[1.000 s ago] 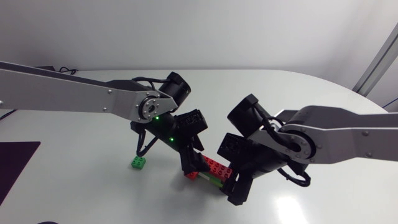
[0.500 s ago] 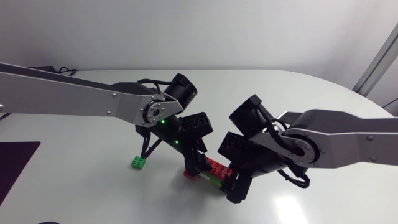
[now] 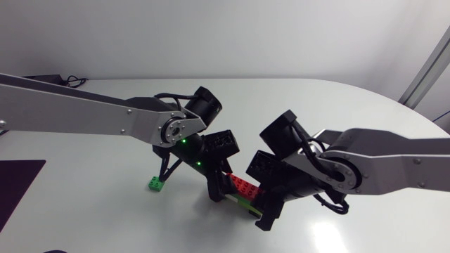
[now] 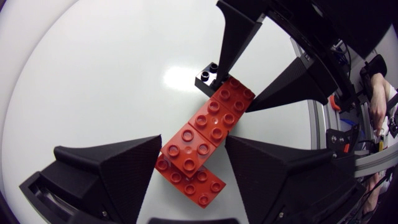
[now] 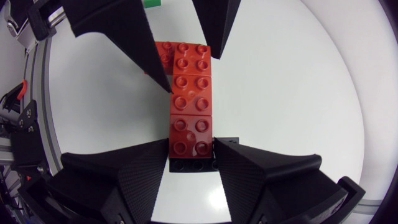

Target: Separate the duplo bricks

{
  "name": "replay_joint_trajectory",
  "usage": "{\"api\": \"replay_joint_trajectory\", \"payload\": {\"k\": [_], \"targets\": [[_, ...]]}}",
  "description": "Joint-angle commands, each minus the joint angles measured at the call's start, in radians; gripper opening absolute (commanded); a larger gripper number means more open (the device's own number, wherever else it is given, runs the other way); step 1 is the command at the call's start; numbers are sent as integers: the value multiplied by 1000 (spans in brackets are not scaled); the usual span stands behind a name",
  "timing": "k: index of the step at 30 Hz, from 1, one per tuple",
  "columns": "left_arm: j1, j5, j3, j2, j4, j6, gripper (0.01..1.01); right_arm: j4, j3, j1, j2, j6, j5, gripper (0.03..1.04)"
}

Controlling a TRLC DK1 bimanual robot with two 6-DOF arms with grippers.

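Red plastic, likely rigid, light and slick: the brick row [image 3: 242, 188] is held above the bench [image 3: 337, 105], toward its front edge. Your right end effector [image 5: 191, 148] clamps one end; whether the left end effector [image 4: 193, 140] grips, you cannot tell. Hold the flat sides.

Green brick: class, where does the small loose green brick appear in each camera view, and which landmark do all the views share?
Head view: the green brick lies alone, left of the red brick stack and apart from it.
Left wrist view: not in it.
Right wrist view: only a sliver shows, past the stack's far end.
Shared landmark: the red brick stack, seen in all three.
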Motion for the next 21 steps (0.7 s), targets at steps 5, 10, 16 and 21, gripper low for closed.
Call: {"api": "replay_joint_trajectory", "payload": {"k": [5,10,16,21], "targets": [[-6,3,2,-32,10,-34,679,26,-50,15,-21,22,6,225],[8,4,47,-34,12,-75,682,31,-53,15,-18,22,6,225],[28,26,73,-19,46,-127,682,43,-61,15,-7,22,7,225],[15,26,68,14,46,-121,680,43,-61,15,-7,20,7,225]]}}
